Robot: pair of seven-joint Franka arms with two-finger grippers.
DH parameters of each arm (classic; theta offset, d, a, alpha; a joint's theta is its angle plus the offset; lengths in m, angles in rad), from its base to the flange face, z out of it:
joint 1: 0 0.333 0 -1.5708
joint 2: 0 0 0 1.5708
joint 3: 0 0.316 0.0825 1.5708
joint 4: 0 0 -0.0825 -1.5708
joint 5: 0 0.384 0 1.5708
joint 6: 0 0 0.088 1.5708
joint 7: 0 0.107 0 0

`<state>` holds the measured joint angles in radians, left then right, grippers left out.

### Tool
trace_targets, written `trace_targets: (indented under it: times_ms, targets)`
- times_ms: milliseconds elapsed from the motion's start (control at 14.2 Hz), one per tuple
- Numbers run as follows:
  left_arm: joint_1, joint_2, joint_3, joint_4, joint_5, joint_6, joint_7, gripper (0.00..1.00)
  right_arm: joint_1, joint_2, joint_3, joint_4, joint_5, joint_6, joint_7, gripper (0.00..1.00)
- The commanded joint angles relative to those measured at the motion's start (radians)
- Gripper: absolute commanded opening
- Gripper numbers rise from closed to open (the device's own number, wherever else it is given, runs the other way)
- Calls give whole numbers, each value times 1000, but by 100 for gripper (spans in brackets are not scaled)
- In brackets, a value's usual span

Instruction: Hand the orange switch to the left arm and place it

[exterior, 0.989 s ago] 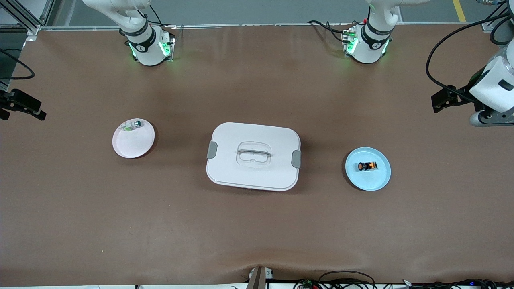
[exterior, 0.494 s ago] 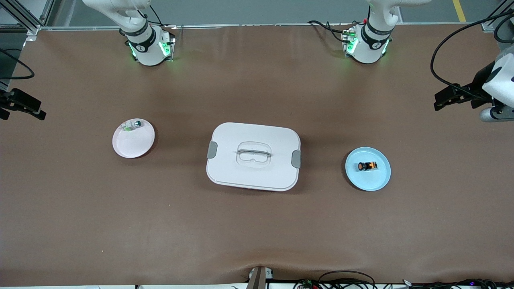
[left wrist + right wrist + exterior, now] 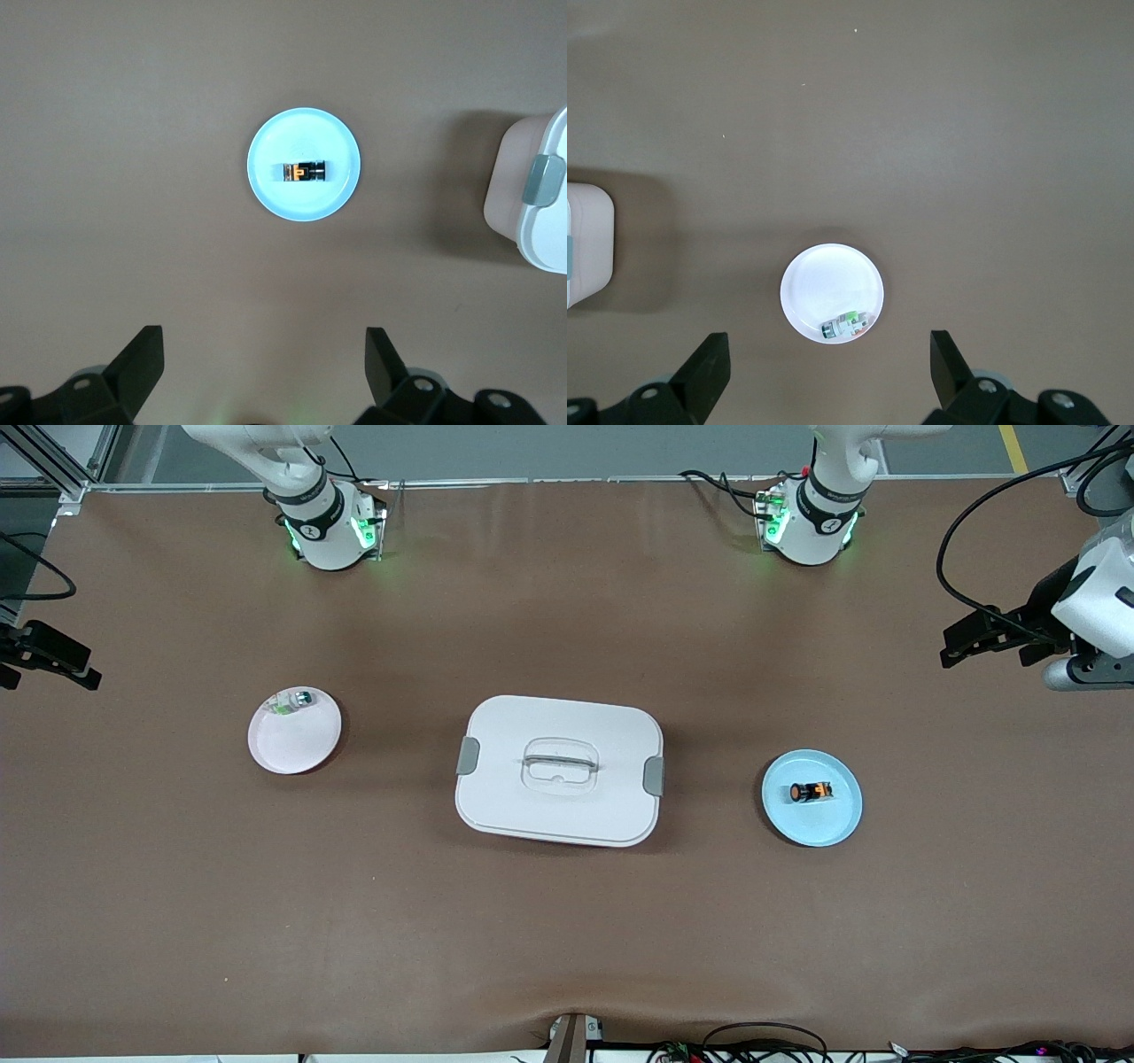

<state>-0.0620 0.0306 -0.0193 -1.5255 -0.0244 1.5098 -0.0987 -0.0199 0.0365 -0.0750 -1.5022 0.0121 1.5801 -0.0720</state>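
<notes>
The orange switch (image 3: 811, 791) (image 3: 304, 171) lies on its side on a blue plate (image 3: 833, 824) (image 3: 304, 199) toward the left arm's end of the table. The white lidded box (image 3: 560, 731) (image 3: 542, 212) stands mid-table. My left gripper (image 3: 952, 648) (image 3: 263, 354) hangs open and empty over bare table at the left arm's end, apart from the blue plate. My right gripper (image 3: 89, 670) (image 3: 830, 359) hangs open and empty over the table edge at the right arm's end.
A pink plate (image 3: 292, 748) (image 3: 824, 283) toward the right arm's end holds a small greenish-clear and silver part (image 3: 293, 701) (image 3: 843, 327). The box's edge (image 3: 586, 243) shows in the right wrist view. Black cables (image 3: 966, 558) loop near the left arm's hand.
The left arm's hand has shifted a little toward the table's middle, its gripper staying open. The right arm, the switch, the plates and the box have not moved.
</notes>
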Motion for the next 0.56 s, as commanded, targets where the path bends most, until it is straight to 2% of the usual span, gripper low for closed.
trace_targets:
  times_ms: [0,494]
  targets:
    - [-9,-15,2,4,9,3,-10,100,15,2,-9,17,-14,-14,-8,100]
    - [-7,-34,-1,2,18,-39,1,100,15,2,-9,17,-14,-14,-6,100]
